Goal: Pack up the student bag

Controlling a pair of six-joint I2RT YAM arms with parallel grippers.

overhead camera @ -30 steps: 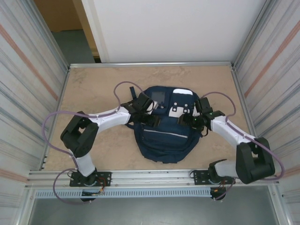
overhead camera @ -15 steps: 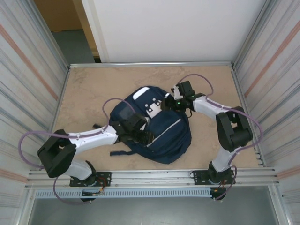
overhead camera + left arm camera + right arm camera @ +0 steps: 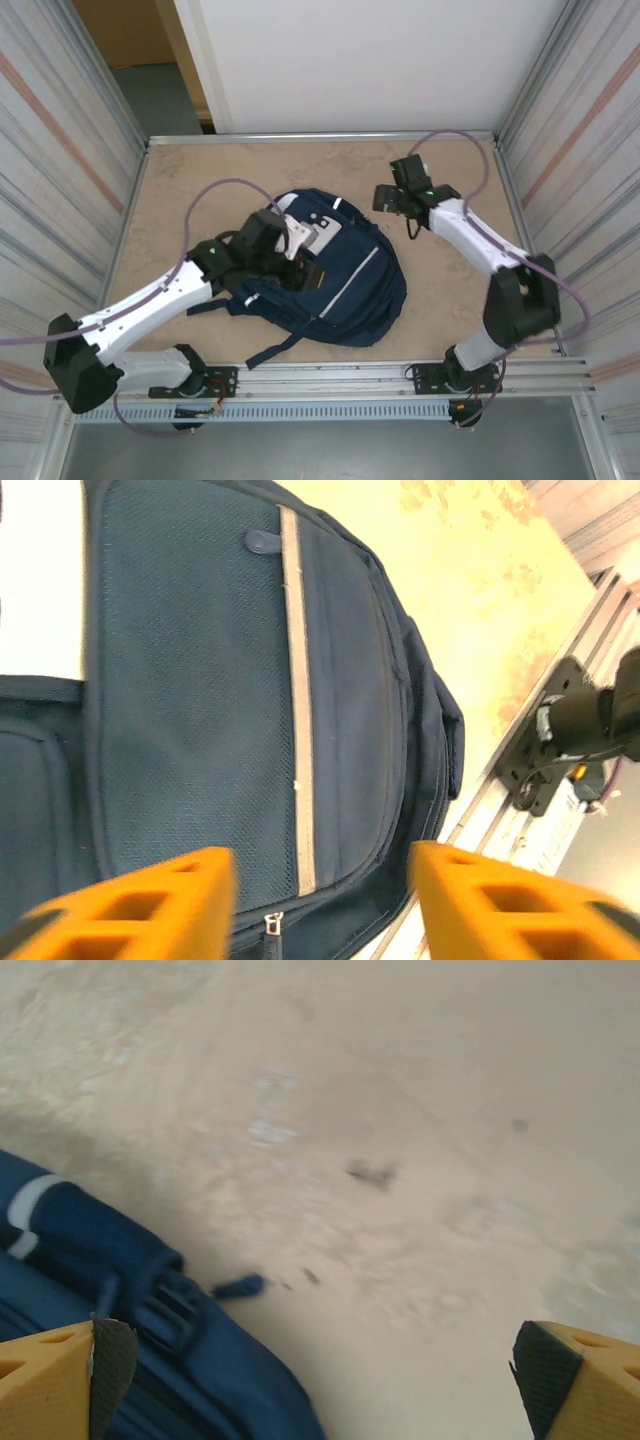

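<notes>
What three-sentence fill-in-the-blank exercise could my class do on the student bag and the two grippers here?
1. The student bag is made of navy ____ fabric.
2. The left gripper has fingers coloured ____.
3. The right gripper hangs over bare table with its jaws ____.
Missing words: blue; orange; open.

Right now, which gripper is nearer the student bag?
Left. The left gripper hangs open directly over the student bag, above its front panel. The right gripper, also open, sits just off the bag's far right edge, above the table.
</notes>
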